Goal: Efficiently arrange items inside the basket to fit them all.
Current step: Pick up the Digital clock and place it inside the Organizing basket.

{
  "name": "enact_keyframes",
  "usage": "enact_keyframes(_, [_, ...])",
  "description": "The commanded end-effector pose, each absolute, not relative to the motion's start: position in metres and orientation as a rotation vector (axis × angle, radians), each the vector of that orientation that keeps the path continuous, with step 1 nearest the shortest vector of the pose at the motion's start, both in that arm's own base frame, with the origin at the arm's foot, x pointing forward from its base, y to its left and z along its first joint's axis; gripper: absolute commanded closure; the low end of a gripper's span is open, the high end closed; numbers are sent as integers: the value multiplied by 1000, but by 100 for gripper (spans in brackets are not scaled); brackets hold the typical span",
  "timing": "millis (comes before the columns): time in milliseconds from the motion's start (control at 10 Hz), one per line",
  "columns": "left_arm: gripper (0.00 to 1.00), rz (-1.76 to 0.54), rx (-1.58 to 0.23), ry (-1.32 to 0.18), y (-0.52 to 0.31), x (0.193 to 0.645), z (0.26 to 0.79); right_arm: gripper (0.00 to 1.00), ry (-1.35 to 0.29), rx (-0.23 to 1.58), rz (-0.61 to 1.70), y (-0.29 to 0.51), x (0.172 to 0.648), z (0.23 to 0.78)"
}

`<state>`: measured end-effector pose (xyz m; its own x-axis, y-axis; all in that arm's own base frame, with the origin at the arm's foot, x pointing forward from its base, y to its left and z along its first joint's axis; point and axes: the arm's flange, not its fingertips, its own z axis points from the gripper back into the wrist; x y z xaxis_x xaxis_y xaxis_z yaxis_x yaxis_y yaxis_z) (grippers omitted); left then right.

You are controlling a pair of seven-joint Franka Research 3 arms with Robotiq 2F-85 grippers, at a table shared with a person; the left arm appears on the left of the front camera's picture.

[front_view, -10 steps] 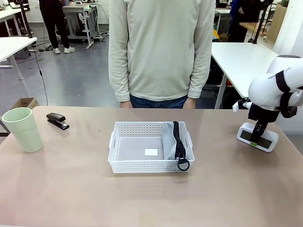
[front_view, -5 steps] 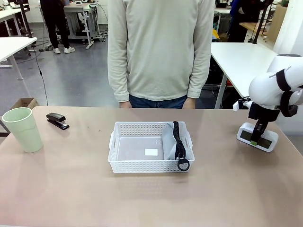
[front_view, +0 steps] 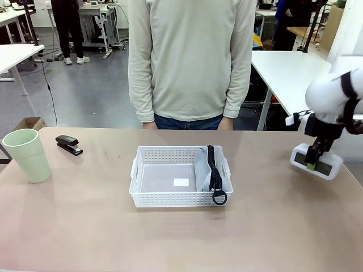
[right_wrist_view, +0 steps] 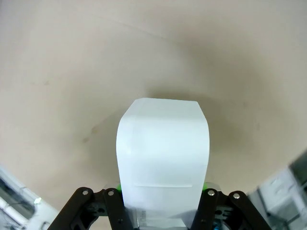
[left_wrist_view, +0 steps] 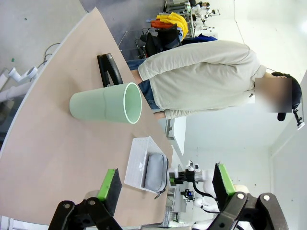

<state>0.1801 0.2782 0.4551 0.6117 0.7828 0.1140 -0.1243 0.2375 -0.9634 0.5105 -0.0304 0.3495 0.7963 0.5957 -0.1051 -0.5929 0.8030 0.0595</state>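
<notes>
At the right end of the table, my right gripper (front_view: pixel 312 161) is shut on the white rounded box (front_view: pixel 322 165) and holds it just above the surface. In the right wrist view the box (right_wrist_view: pixel 163 148) stands between the green pads. The white basket (front_view: pixel 170 199) sits mid-table, with the grey pouch (front_view: pixel 203 168) standing on edge at its right end and the black strap (front_view: pixel 214 170) draped over it. The pale green cup (front_view: pixel 27 154) and black stapler (front_view: pixel 68 144) stand at the far left. My left gripper (left_wrist_view: pixel 165 184) is open, well back from the cup (left_wrist_view: pixel 105 103) and stapler (left_wrist_view: pixel 109 69).
A person in a pale sweater (front_view: pixel 193 56) stands at the far edge, arms down. The basket (left_wrist_view: pixel 136 160) with the pouch (left_wrist_view: pixel 154 171) shows beyond the cup in the left wrist view. Bare tabletop (front_view: pixel 170 238) lies in front of the basket.
My right gripper has lifted the white box off the table, up and slightly to the right. The left arm, basket, cup and stapler have not moved.
</notes>
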Motion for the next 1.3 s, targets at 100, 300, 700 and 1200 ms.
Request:
enact_keyframes(100, [0, 670, -1187, -712, 278, 181, 456, 100, 162, -19, 405, -9, 450, 451])
enact_keyframes(300, [0, 670, -1187, -712, 278, 181, 456, 100, 60, 29, 325, -7, 412, 461])
enact_keyframes(700, [0, 670, -1187, -712, 278, 181, 456, 100, 118, 9, 372, -12, 427, 476])
enact_keyframes(1200, [0, 670, -1187, -712, 278, 181, 456, 47, 9, -79, 463, 84, 470, 500])
